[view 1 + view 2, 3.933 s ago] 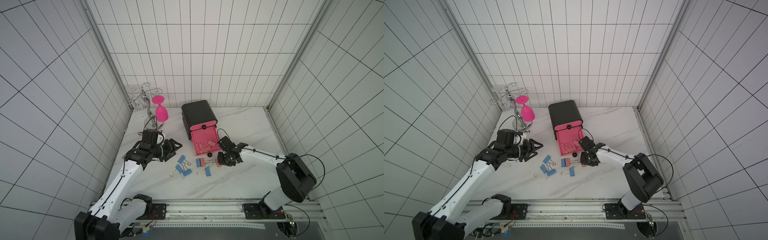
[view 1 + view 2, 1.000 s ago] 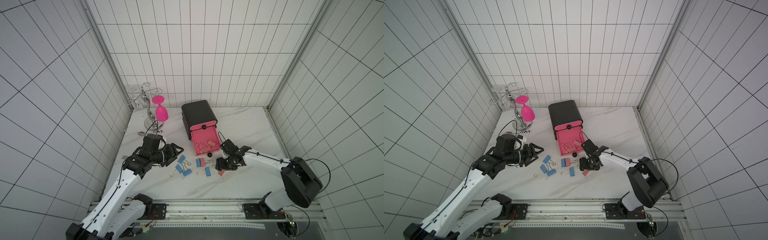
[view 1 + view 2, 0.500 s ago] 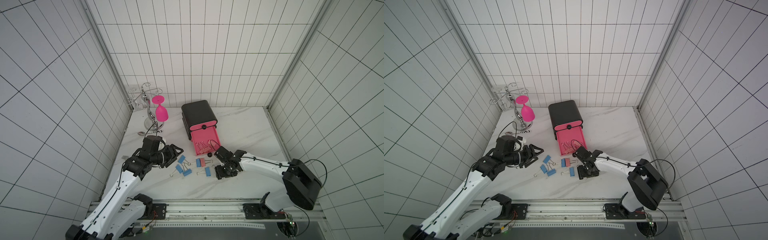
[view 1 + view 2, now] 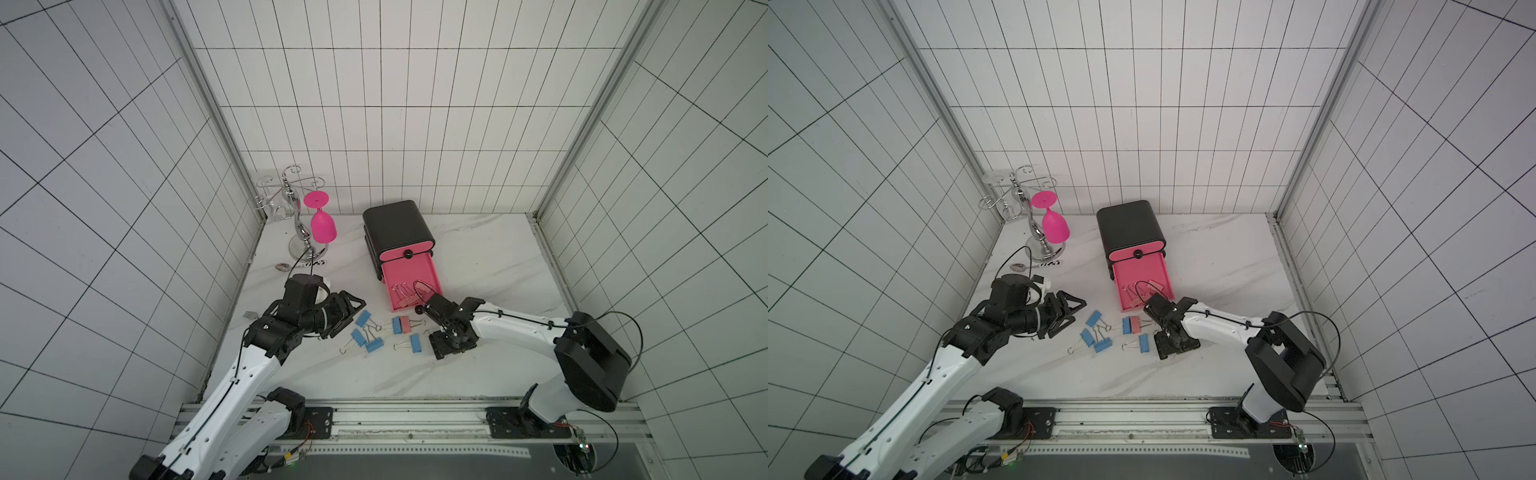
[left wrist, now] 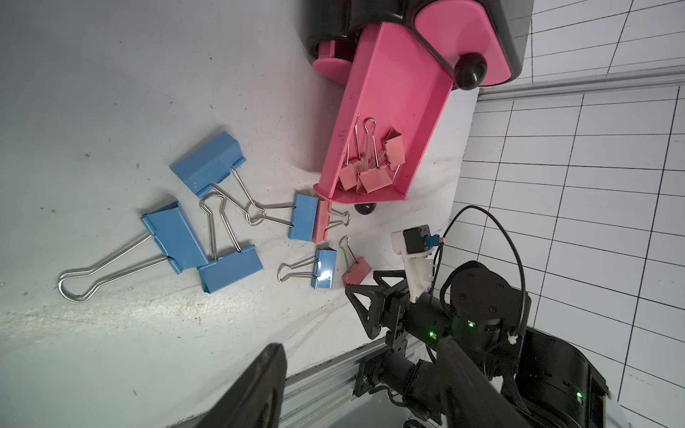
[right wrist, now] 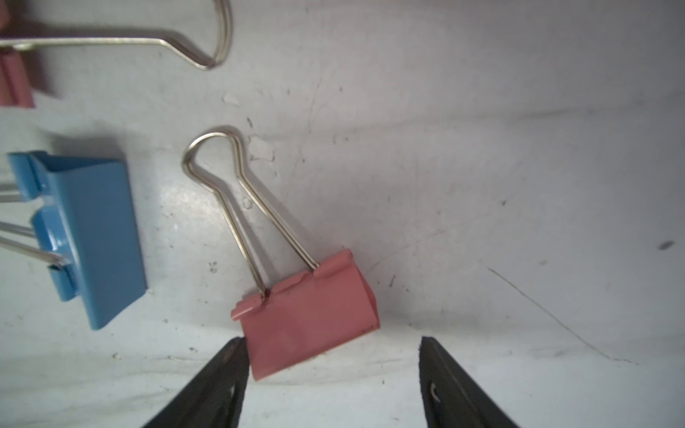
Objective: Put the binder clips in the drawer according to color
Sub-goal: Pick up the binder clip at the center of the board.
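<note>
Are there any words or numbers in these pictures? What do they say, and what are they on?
Spoon handle on the table beside the silver glass rack: dark marks, too small to read.
Binder clips, drawer chest, pink goblet: no writing visible.

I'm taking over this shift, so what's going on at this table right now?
The right gripper, jaws open, straddles a pink clip lying on the table, not yet gripped. The open drawer holds several pink clips. Another pink clip and five blue clips lie on the table. The left gripper hovers open beside them, holding nothing.
</note>
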Motion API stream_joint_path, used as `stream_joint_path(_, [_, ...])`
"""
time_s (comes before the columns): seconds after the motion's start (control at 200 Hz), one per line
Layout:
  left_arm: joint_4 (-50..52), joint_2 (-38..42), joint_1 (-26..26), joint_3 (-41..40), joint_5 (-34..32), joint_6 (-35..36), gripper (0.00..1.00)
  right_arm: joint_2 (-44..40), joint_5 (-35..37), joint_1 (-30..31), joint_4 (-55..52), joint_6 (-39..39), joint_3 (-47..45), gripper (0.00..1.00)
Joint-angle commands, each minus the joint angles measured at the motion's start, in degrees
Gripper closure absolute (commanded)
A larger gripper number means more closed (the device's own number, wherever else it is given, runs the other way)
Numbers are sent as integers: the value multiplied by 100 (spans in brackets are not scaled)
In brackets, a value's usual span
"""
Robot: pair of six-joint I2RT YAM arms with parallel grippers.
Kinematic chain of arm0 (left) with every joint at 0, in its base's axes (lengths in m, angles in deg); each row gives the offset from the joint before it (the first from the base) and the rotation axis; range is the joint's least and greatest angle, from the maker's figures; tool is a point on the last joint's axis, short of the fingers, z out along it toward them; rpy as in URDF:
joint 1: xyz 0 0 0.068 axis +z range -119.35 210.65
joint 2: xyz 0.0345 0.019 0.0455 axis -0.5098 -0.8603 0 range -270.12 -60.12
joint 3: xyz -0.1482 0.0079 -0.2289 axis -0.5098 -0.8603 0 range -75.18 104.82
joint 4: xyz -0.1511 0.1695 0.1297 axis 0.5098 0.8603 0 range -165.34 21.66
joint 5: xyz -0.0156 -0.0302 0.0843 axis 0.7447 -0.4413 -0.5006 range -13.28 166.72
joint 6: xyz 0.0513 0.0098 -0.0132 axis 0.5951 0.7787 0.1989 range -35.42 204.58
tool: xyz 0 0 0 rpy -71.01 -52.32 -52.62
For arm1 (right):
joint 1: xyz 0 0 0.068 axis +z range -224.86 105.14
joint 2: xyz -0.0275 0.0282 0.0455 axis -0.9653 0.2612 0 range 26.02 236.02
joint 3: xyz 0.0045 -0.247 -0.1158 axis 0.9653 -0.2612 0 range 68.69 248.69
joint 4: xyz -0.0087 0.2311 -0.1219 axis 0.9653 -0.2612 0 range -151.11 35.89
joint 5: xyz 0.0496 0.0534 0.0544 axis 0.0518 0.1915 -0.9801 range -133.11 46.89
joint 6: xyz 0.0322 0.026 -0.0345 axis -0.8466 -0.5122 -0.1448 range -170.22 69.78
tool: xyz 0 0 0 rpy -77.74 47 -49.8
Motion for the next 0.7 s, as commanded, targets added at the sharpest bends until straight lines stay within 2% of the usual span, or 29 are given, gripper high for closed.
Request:
stream_joint_path(0.0, [-137, 29, -1, -38, -48, 10, 32, 81, 96, 32, -51, 247, 143, 25])
stream_joint_path(0.365, [-118, -86, -1, 36, -22, 82, 32, 647, 62, 25, -102, 577, 647, 33])
stream_joint_path(0.695, [-199, -251, 8, 128, 3, 115, 32, 285, -249, 36, -53, 419, 275, 41])
